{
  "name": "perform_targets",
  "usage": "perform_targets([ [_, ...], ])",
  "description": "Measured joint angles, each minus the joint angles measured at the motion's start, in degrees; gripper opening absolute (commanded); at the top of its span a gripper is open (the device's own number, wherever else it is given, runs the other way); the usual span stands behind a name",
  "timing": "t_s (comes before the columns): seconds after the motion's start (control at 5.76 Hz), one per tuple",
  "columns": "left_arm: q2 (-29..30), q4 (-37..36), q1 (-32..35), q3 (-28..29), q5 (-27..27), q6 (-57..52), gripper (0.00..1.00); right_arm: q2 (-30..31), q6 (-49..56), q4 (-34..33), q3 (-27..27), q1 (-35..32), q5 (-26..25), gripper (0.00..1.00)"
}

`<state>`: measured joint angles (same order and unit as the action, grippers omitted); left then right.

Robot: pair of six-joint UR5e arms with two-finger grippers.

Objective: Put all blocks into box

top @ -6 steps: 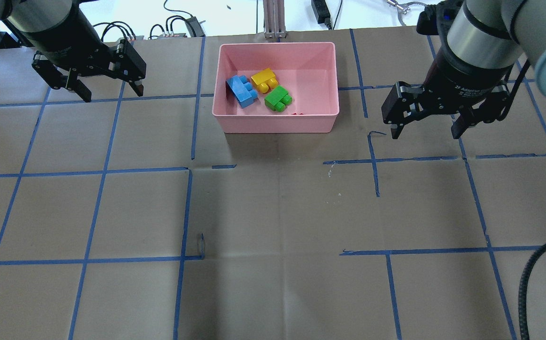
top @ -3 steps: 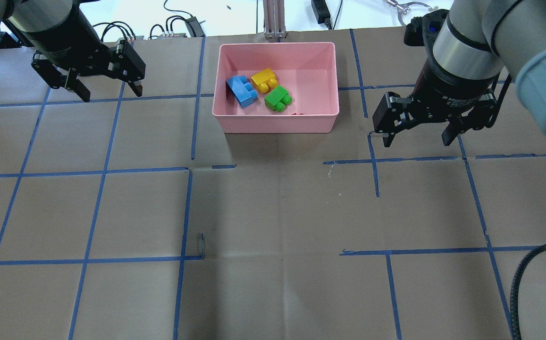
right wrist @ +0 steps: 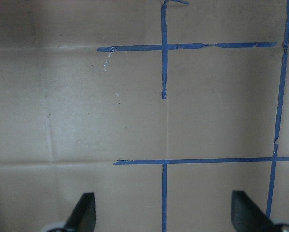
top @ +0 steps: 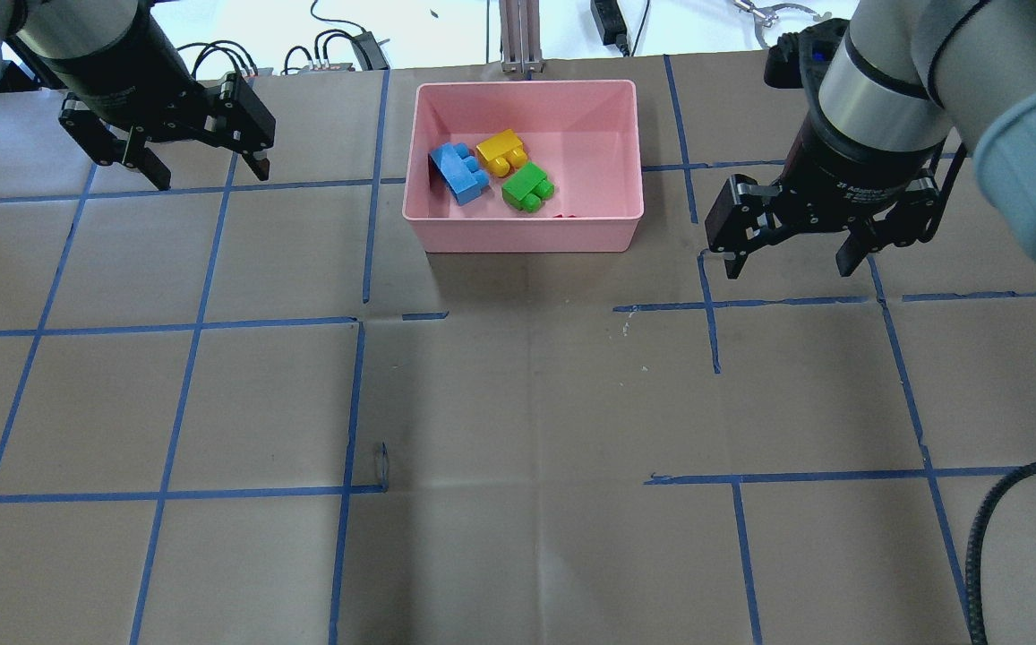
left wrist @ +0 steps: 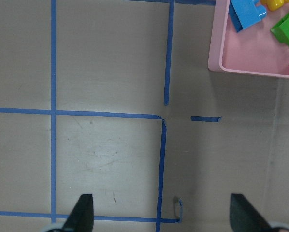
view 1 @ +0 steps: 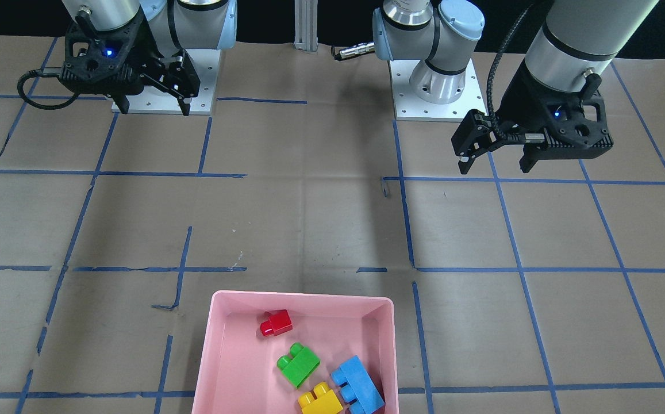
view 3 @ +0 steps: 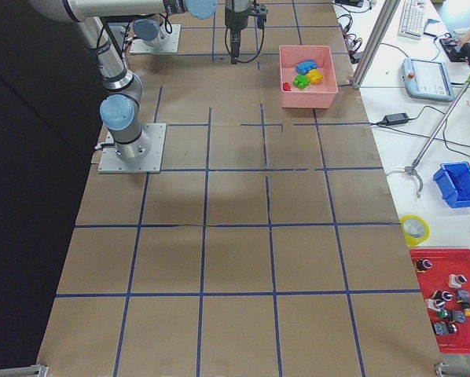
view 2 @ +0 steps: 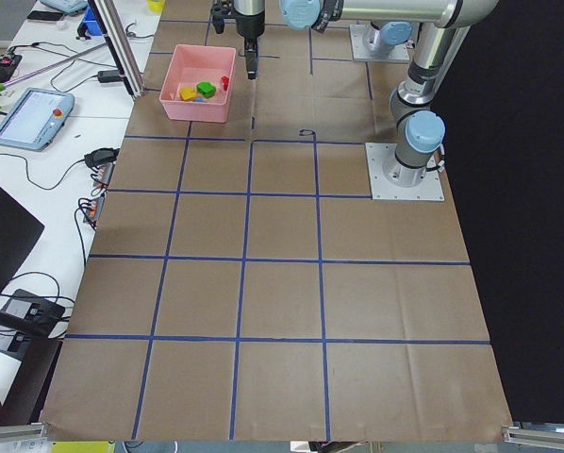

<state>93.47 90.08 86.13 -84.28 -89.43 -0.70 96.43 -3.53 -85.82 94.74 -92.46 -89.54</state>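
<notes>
The pink box stands at the far middle of the table. Inside it lie the light-blue block, the yellow block, the green block and the red block, which the near wall almost hides in the overhead view. My left gripper is open and empty, above the table left of the box. My right gripper is open and empty, right of the box. The left wrist view shows the box's corner and the blue block.
Blue tape lines grid the brown paper table. Cables and power adapters and a metal post sit past the far edge. A black cable loops in at the near right.
My right gripper has moved a little left and toward the near side, still open. My left gripper has barely moved. The blocks lie as before.
</notes>
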Motion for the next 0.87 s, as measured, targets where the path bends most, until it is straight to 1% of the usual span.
perform_targets([
  [0.87,-0.02,-0.55,0.39,-0.53,0.33,0.17,1.00,-0.17,0.08,-0.76,0.00,0.00,0.05,1.00],
])
